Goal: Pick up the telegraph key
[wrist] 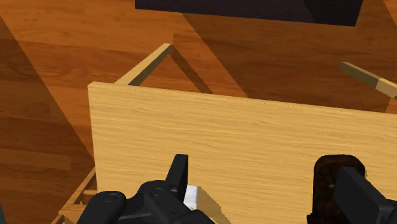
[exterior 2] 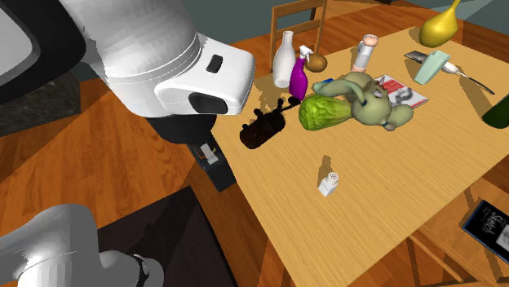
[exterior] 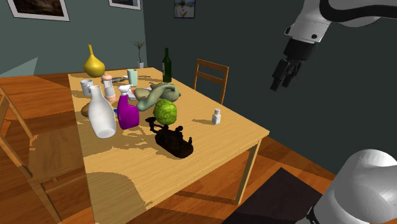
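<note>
Well, nothing has been picked up yet, by the look of it. Going from the left of the shoulder view, a white bottle [exterior: 102,118] and a purple spray bottle [exterior: 127,113] stand side by side. Next comes a green knobbly head [exterior: 165,112], something like a cabbage. Just in front of it, toward the lower middle of the frame, is the telegraph key [exterior: 173,141], a dark lump lying on the table [exterior: 216,156] with nothing gripping it. Further right sits a small white shaker [exterior: 216,116]. High in the upper right the gripper [exterior: 282,77] hangs in the air, well apart from the key.

In the wrist view its two black fingers [wrist: 179,170] stand wide apart with only tabletop between them. The key shows at the lower right, beside one finger and not clasped. The small white bit by the other finger may be the shaker, though I can't be sure. So I'd judge the whole job is left to do: come down over the key, close on it, lift.

The table is pale wood, crowded at its far end and bare near the key. Around it are a wooden chair [exterior: 210,73], a warm plank floor [exterior: 25,95], a dark rug [exterior: 267,203] at the lower right, and grey-green walls [exterior: 242,32] with framed pictures [exterior: 38,7] along the top edge.
</note>
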